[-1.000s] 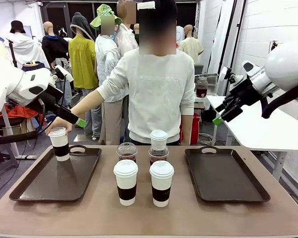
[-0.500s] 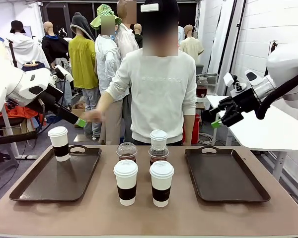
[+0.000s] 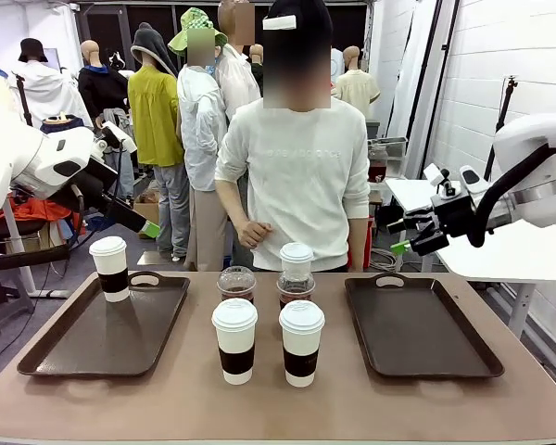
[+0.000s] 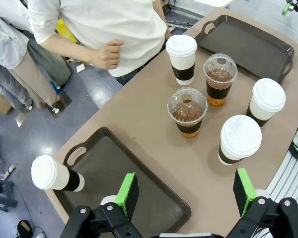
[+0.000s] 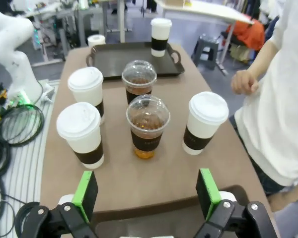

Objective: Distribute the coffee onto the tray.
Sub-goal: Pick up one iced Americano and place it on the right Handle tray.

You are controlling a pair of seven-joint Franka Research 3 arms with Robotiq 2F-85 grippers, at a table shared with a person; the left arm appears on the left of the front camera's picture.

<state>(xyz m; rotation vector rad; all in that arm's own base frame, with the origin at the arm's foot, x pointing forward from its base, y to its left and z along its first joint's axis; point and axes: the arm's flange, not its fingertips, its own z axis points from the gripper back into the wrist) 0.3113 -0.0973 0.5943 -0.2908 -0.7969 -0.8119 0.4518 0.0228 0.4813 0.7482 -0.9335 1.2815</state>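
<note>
White cup (image 3: 109, 269) at tray (image 3: 102, 338) corner

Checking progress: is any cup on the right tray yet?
No: the right tray holds nothing; one paper cup stands on the left tray.

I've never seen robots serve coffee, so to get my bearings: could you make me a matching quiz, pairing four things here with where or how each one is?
Things:
1. lone paper cup
2. two iced coffees
3. right gripper
4. person's hand

Place or state:
A. in the air, jaws open
B. on the left tray, far corner
C. curled, at the person's waist
D. in the middle of the table

Pairs: 1-B, 2-D, 3-A, 4-C
</note>
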